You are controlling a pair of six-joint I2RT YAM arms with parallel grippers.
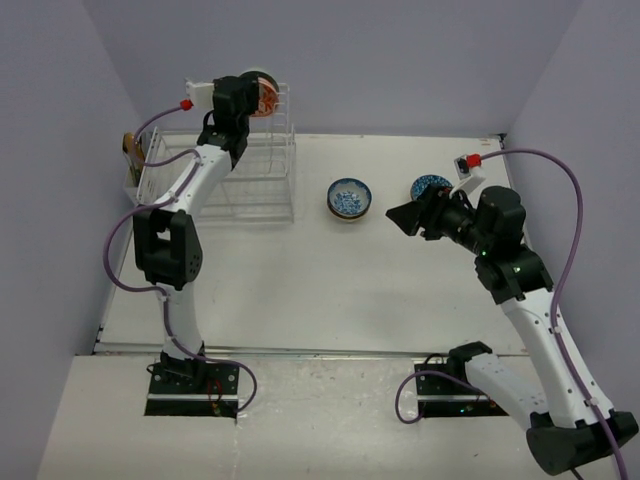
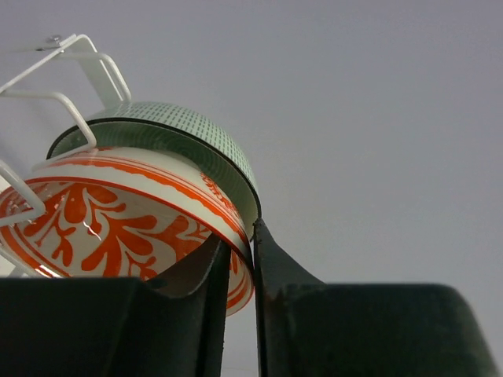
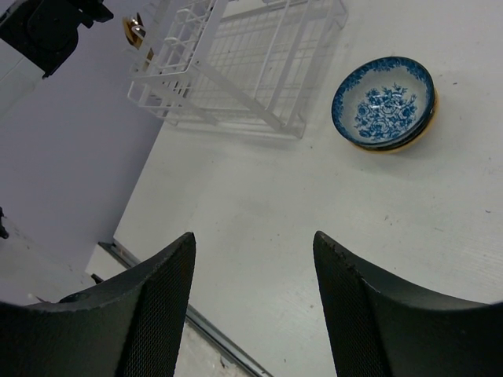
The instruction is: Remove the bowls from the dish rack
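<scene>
The white wire dish rack point(image 1: 262, 172) stands at the far left. My left gripper point(image 1: 256, 100) is at the top of its tall tower, shut on the rim of an orange-patterned bowl point(image 2: 118, 224), one finger inside and one outside. A green-checked bowl point(image 2: 196, 129) sits right behind it among the rack wires point(image 2: 78, 126). A blue-patterned bowl point(image 1: 349, 198) sits on the table, also in the right wrist view point(image 3: 383, 100). A second blue bowl point(image 1: 432, 184) lies partly behind my right gripper point(image 1: 402, 216), which is open and empty above the table point(image 3: 253, 236).
A small golden-brown object point(image 1: 130, 150) hangs at the rack's far left end, also in the right wrist view point(image 3: 137, 29). Purple walls close in the table on the left, back and right. The table's front edge has a metal strip point(image 3: 157, 275).
</scene>
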